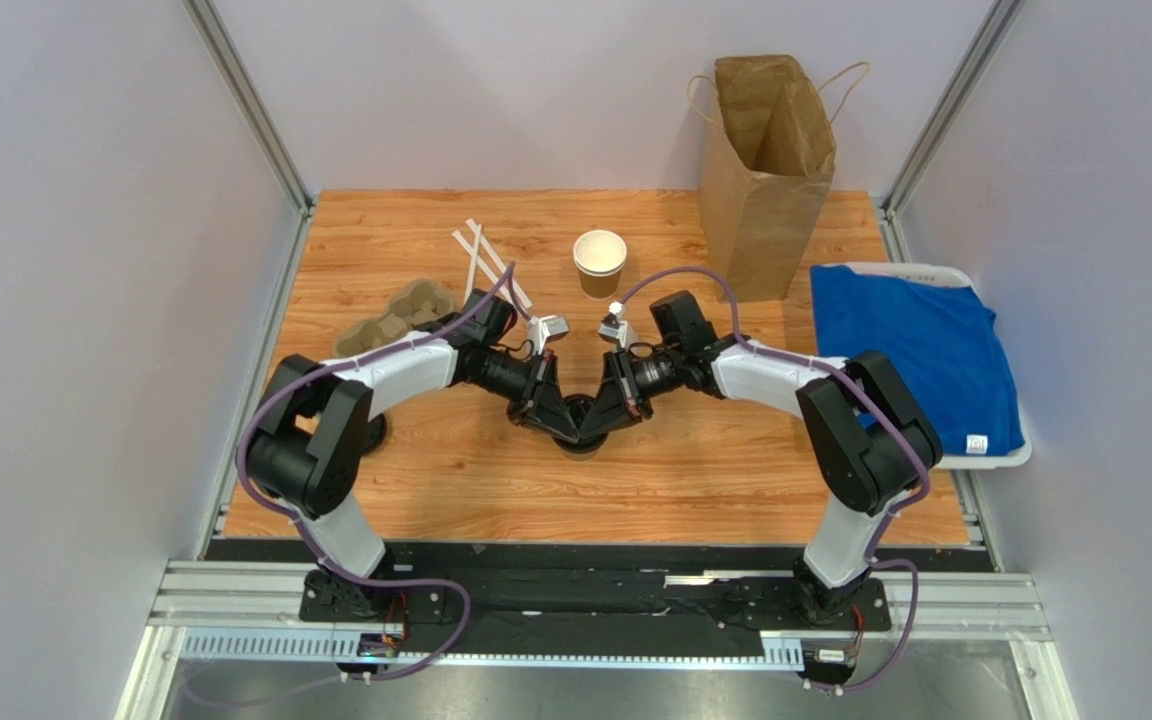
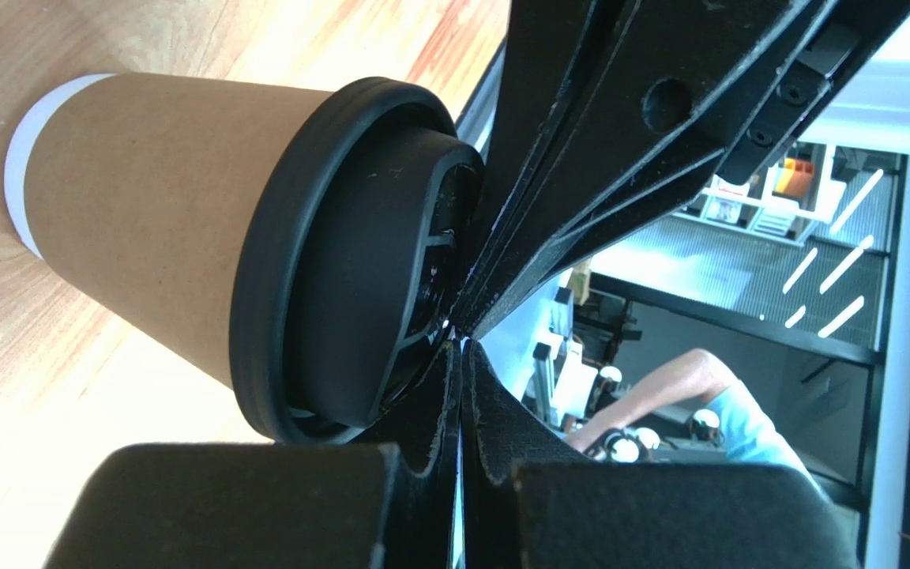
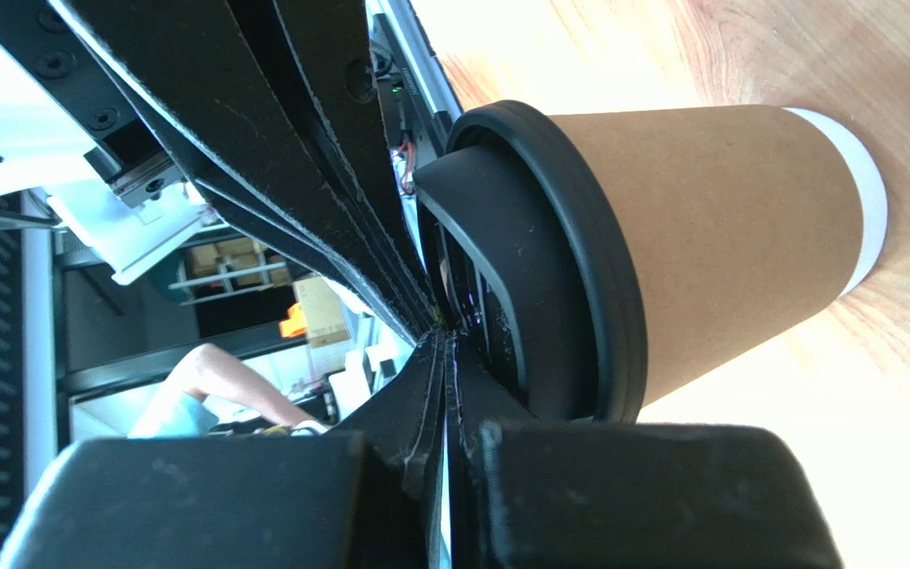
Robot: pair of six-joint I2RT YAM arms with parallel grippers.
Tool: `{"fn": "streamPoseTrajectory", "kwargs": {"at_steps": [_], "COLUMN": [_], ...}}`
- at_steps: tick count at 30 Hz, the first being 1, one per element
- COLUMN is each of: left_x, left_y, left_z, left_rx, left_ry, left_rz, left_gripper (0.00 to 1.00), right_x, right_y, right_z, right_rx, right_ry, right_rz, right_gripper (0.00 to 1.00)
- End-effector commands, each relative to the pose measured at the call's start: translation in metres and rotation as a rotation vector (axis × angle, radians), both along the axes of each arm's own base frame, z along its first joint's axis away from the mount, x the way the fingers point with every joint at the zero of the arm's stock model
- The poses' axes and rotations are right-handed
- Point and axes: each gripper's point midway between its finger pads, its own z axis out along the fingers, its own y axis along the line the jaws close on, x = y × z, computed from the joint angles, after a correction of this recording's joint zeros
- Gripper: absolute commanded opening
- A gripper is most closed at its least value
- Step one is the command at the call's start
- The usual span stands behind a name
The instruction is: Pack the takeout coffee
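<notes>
The takeout coffee (image 2: pixel 151 213) is a brown kraft cup with a black lid (image 2: pixel 353 261). It stands on the wooden table, and the right wrist view (image 3: pixel 733 225) shows it too. In the top view it is almost hidden under the two grippers at the table's middle (image 1: pixel 585 435). My left gripper (image 2: pixel 462 338) is shut and empty, its tips against the top of the lid. My right gripper (image 3: pixel 442 326) is also shut and empty, tip to tip with the left one on the lid. From above, the left gripper (image 1: pixel 567 417) and the right gripper (image 1: pixel 606 414) meet in a V.
A lidless brown cup (image 1: pixel 599 258) stands behind the grippers. An open brown paper bag (image 1: pixel 766 165) stands at the back right. A pulp cup carrier (image 1: pixel 405 311) and white sticks (image 1: pixel 480 258) lie at the left. A blue cloth (image 1: pixel 920 353) lies on a white tray at the right.
</notes>
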Motion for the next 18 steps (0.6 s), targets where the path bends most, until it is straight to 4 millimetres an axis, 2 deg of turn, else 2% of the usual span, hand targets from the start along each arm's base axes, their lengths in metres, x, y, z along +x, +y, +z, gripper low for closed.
{"fn": "streamPoseTrajectory", "kwargs": {"at_steps": [1,12,18], "left_x": [0.016,0.025,0.025], "left_y": [0.012,0.031,0.040], "left_z": [-0.042,-0.082,-0.096], "left_rx": [0.161,0.343,0.407], "left_ry": [-0.089,-0.077,-0.076], "left_rz": [0.028,0.052,0.053], "left_gripper": [0.00,0.00,0.00], "right_x": [0.015,0.020,0.023], "right_y": [-0.003,-0.019,-0.022], "right_z": [-0.048,-0.100,-0.114], "right_rx": [-0.135,-0.239,-0.265], "right_ry": [-0.041,-0.063,-0.082], "right_rz": [-0.048,-0.035,-0.031], "right_gripper": [0.02,0.00,0.00]}}
